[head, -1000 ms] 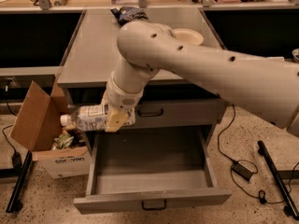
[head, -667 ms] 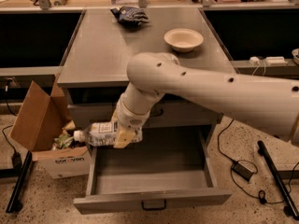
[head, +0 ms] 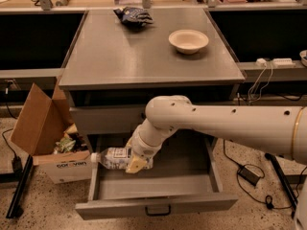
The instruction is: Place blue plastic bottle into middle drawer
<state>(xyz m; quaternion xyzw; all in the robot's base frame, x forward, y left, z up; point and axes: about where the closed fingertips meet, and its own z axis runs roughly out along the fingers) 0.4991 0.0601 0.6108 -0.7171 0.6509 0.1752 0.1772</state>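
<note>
Dropped my end effector (head: 136, 163) lower, so the gripped blue plastic bottle (head: 111, 157) now hangs, I think, just inside the middle drawer (head: 153, 206).

tool (head: 136, 159) over middle drawer (head: 153, 206) | hides blue plastic bottle (head: 111, 158) base | arm (head: 230, 126) cut off right edge

Warm, yellowish light is falling from above onto the flat grey metal cabinet top (head: 120, 56), which is giving off a dull sheen, and the cream round bowl (head: 188, 40) is casting a small soft shadow. The white robot arm (head: 216, 123) is shading the open grey middle drawer (head: 120, 206), where the gripper (head: 136, 163), clasping the clear blue plastic bottle (head: 110, 158) at the drawer's left side, is sitting in dimmer light.
</note>
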